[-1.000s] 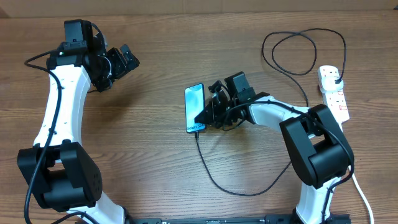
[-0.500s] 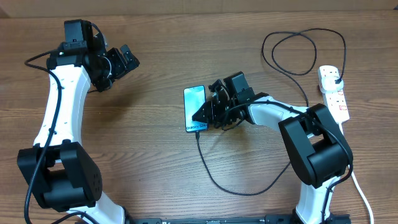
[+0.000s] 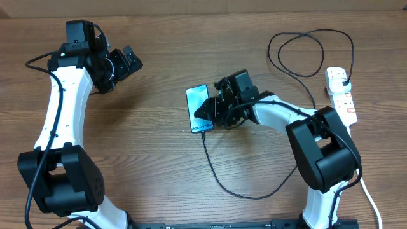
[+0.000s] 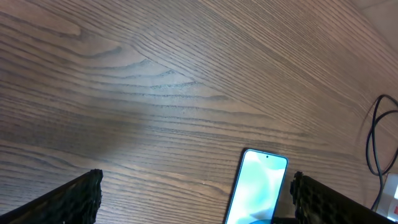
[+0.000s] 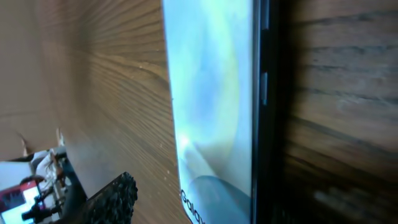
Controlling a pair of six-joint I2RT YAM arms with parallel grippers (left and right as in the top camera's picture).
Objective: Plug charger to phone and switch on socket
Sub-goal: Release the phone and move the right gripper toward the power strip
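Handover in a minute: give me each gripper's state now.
Left gripper: open, holding nothing.
Right gripper: at the phone's edge; partly open; whether opening, closing or still cannot be told.

"Gala…" lettering, partly legible, on the phone (image 5: 211,93) screen
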